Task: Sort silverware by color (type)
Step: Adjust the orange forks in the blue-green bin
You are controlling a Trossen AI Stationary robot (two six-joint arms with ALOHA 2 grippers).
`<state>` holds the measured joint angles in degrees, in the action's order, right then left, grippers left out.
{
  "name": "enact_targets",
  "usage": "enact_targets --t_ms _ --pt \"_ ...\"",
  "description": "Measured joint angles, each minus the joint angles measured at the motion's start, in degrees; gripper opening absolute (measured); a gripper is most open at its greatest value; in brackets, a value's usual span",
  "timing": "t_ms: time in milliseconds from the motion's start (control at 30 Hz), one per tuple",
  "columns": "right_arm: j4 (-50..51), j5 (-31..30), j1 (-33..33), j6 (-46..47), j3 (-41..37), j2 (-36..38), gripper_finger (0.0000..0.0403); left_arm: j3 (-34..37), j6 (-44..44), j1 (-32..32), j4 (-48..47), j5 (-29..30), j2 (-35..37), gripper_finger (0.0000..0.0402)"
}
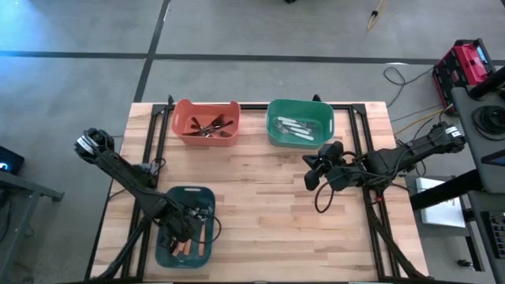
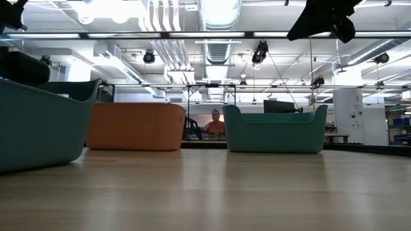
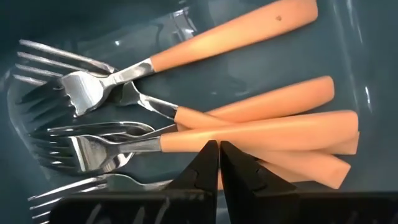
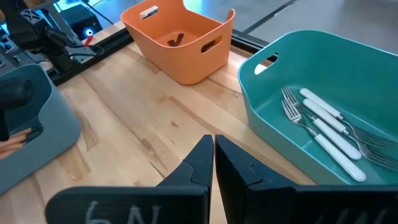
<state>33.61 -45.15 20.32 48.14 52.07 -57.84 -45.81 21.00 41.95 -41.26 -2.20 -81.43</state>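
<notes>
I have the wooden table (image 1: pixel 260 197) with three bins. My left gripper (image 3: pixel 219 163) is down inside the dark teal bin (image 1: pixel 186 229), fingers pressed together, holding nothing, tips just over the orange-handled forks (image 3: pixel 249 121) piled there. My right gripper (image 4: pixel 213 155) hovers above the table near the green bin (image 4: pixel 323 74), also fully closed and empty. White-handled forks (image 4: pixel 326 127) lie in that bin; black utensils (image 1: pixel 211 126) sit in the orange bin (image 1: pixel 185 118). No readable writing.

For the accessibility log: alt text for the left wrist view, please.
Several orange-handled forks with metal heads lie piled in a dark teal bin. The left hand, fingers shut and holding nothing, is just above their handles.
</notes>
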Motion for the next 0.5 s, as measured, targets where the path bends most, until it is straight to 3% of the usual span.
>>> enact_targets --t_ms 500 --pt "-0.04 -0.02 0.00 1.00 0.00 0.00 0.0009 0.86 2.12 0.02 -0.13 -0.10 0.07 0.0000"
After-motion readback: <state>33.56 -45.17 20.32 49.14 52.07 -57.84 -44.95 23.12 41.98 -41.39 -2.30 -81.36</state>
